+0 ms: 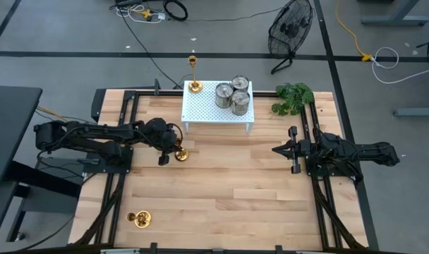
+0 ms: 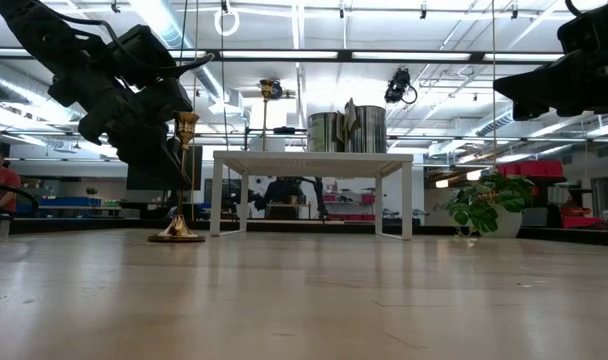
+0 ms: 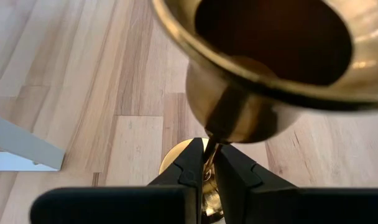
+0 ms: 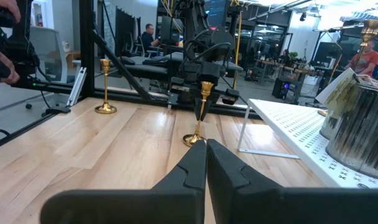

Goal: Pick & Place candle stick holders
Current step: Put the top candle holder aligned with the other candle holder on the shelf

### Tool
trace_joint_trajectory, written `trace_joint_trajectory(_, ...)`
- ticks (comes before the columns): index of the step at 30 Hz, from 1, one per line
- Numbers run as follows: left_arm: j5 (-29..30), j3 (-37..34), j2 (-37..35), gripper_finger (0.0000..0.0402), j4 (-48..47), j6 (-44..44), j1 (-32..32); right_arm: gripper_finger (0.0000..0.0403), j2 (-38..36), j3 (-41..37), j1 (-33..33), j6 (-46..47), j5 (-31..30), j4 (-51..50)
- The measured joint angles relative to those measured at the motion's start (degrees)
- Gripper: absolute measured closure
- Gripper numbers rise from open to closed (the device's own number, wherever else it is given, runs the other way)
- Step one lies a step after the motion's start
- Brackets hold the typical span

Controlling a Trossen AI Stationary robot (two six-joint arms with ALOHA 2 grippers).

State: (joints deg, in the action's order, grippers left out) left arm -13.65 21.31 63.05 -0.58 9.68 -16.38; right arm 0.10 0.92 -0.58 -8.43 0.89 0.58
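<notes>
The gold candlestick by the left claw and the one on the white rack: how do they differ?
The gold candlestick on the table stands on the wood; the gold candlestick on the rack stands on the white rack's corner. The left claw is shut on the first one's stem; nothing touches the second. Both are upright, shiny gold, with a round base.

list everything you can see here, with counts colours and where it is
gold candle stick holders: 3; one on the rack's back left corner, one on the table held by its stem, one near the table's front left
silver tin cans: 3, clustered on the rack
rack: 1, white, perforated, table's back centre
plant: 1, green, right of the rack
fan: 1, black, on the floor behind
left gripper: jaws shut on the gold holder's stem
right gripper: jaws shut, empty, table's right
</notes>
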Motion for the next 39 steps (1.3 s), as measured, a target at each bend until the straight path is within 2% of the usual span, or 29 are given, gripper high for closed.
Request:
trace_joint_trajectory(9, -0.2, 2.2, 0.0, 0.0367, -0.7, -0.4, 0.0, 0.0385, 0.0, 0.0, 0.0, 0.0, 0.0, 0.0)
trace_joint_trajectory(14, -0.4, 4.9, 0.0, 0.0367, -2.6, -4.0, 0.0, 0.0385, 0.0, 0.0, 0.0, 0.0, 0.0, 0.0)
trace_joint_trajectory(20, -3.9, 8.6, 0.0, 0.0367, -5.8, -9.2, 0.0, 0.0385, 0.0, 0.0, 0.0, 0.0, 0.0, 0.0)
trace_joint_trajectory(25, -4.6, 12.8, 0.0, 0.0367, -9.0, -10.5, 0.0, 0.0385, 0.0, 0.0, 0.0, 0.0, 0.0, 0.0)
trace_joint_trajectory(31, -3.1, 18.2, 0.0, 0.0368, -10.6, -10.5, 0.0, 0.0385, 0.0, 0.0, 0.0, 0.0, 0.0, 0.0)
trace_joint_trajectory(39, 2.0, 27.4, 0.0, 0.0368, -18.1, -10.0, -0.3, 0.0385, 0.0, 0.0, 0.0, 0.0, 0.0, 0.0)
